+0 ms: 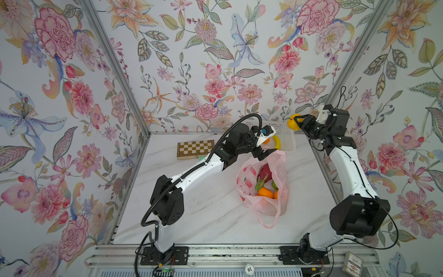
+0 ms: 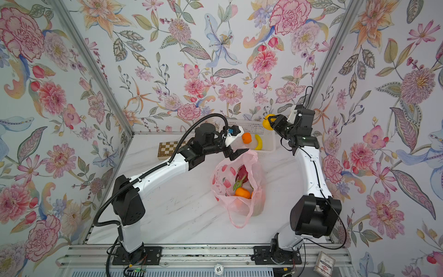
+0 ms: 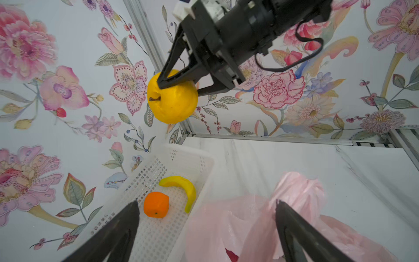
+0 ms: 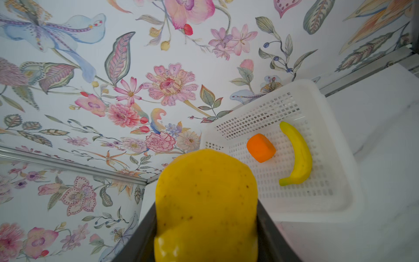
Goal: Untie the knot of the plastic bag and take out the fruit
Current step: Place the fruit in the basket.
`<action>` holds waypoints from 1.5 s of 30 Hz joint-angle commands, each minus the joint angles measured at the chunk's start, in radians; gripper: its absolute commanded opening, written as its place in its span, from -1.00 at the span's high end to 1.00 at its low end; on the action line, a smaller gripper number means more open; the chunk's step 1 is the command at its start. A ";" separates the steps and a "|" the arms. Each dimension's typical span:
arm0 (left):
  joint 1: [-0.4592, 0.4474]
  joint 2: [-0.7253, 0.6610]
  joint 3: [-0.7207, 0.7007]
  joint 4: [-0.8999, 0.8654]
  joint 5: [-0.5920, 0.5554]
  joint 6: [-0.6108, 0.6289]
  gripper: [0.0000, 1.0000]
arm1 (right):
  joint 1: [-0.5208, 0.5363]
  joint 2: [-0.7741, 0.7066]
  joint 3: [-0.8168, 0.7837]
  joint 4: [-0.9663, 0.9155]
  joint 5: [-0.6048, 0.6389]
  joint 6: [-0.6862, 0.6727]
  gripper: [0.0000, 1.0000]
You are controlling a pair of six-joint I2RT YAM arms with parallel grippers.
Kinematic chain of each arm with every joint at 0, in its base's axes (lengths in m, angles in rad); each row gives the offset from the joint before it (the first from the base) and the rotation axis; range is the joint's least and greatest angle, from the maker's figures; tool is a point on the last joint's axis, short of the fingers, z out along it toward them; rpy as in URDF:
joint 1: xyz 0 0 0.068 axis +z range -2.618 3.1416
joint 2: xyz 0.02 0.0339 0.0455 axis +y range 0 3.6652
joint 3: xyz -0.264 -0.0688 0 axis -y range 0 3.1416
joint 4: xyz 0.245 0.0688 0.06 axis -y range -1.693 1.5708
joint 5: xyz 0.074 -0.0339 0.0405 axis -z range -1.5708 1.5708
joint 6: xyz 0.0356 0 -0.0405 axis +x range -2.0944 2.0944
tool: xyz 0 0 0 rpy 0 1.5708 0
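Marble table (image 1: 191, 215), far-right corner: right gripper (image 1: 296, 122) clamps yellow fruit (image 1: 291, 125) high nr basket (image 1: 289, 143), drop may bounce out; left gripper (image 1: 267, 154) agape.

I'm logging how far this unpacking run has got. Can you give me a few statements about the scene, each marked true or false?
1. The right gripper holds the yellow fruit up in the air. True.
2. The white basket has nothing in it. False: an orange and a banana lie in it.
3. The plastic bag is tied shut. False: its mouth gapes open and fruit shows inside.
4. The left gripper is open at the bag's far rim. True.
5. The dragon fruit is in the white basket. False: it is inside the plastic bag.
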 commanded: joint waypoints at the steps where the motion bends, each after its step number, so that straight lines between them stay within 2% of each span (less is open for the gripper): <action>1: 0.008 0.055 0.091 -0.131 0.087 0.021 -0.80 | 0.001 0.131 0.107 -0.030 0.008 -0.062 0.27; 6: 0.014 0.101 0.062 -0.149 0.093 -0.031 -0.50 | 0.021 0.342 0.274 -0.065 -0.015 -0.063 0.28; 14: 0.017 0.062 -0.244 0.030 0.002 -0.181 -0.31 | 0.096 0.580 0.457 -0.089 -0.014 -0.059 0.28; 22: 0.058 -0.023 -0.424 0.149 -0.029 -0.278 -0.26 | 0.158 0.771 0.617 -0.107 0.014 -0.017 0.29; 30: 0.081 -0.113 -0.500 0.191 -0.060 -0.287 -0.41 | 0.217 0.908 0.698 -0.085 -0.008 0.022 0.26; 34: 0.083 -0.165 -0.517 0.213 -0.069 -0.304 -0.47 | 0.233 0.954 0.729 -0.098 -0.003 0.029 0.15; 39: 0.083 -0.229 -0.520 0.223 -0.081 -0.357 -0.56 | 0.243 0.962 0.740 -0.124 0.015 0.024 -0.40; 45: 0.080 -0.317 -0.583 0.296 -0.051 -0.411 -0.57 | 0.247 0.901 0.734 -0.169 0.041 -0.015 -0.49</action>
